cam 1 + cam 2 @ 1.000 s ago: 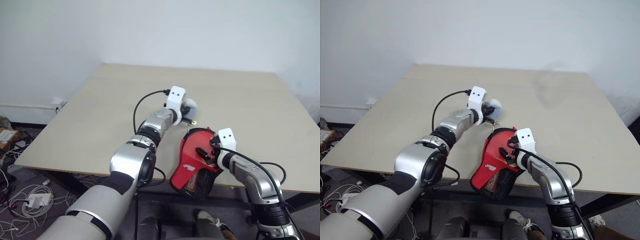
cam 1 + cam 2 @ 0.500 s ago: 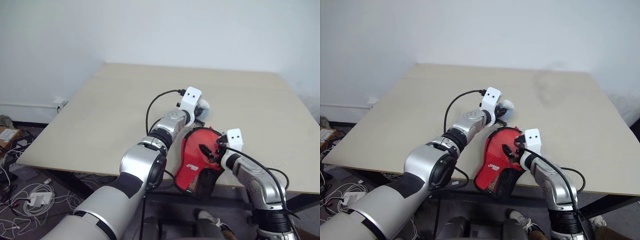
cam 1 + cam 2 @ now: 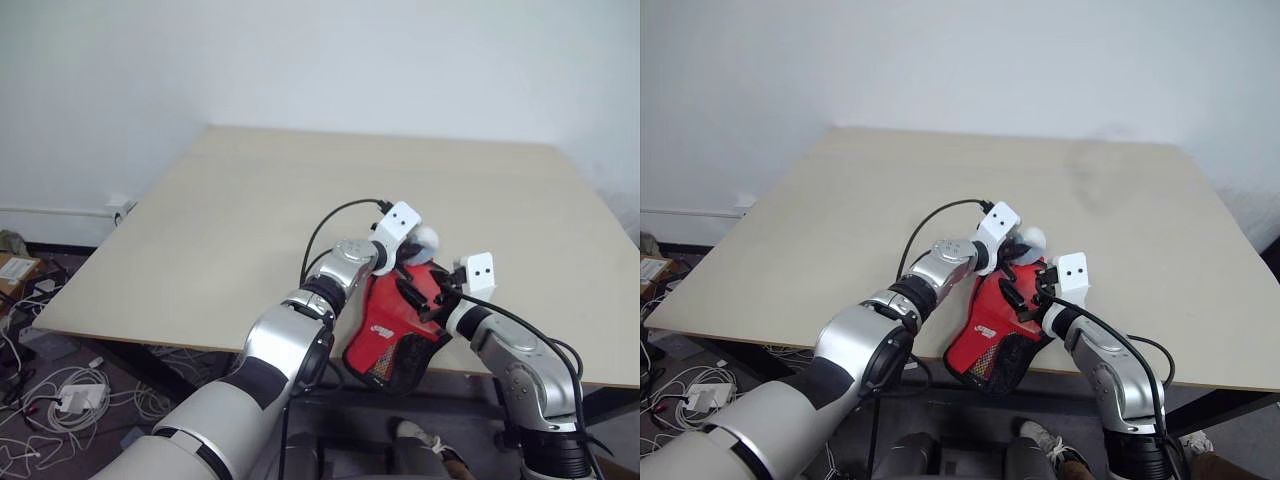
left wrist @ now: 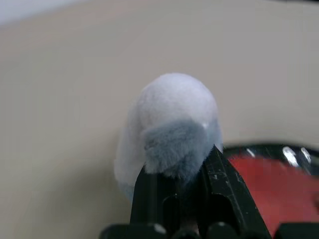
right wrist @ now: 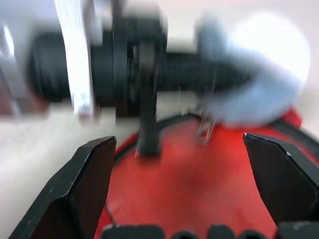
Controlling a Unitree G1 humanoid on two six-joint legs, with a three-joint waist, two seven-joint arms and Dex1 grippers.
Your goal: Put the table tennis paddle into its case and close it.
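Left pincer (image 4: 179, 191) has its black fingers pressed together on a fluffy white-and-pale-blue puff (image 4: 169, 127), which hangs off the top rim of the case (image 3: 390, 320). Right pincer (image 5: 187, 184) stands with its fingers spread wide, one on each side of the case's red face, near the left one. Whether those fingers touch the fabric I cannot tell. Red outside, with a small white logo, black zipper edging and a black mesh part at its lower end, the case is paddle-shaped and lies tilted at the near edge of the pale table (image 3: 200, 210), its mesh end overhanging.
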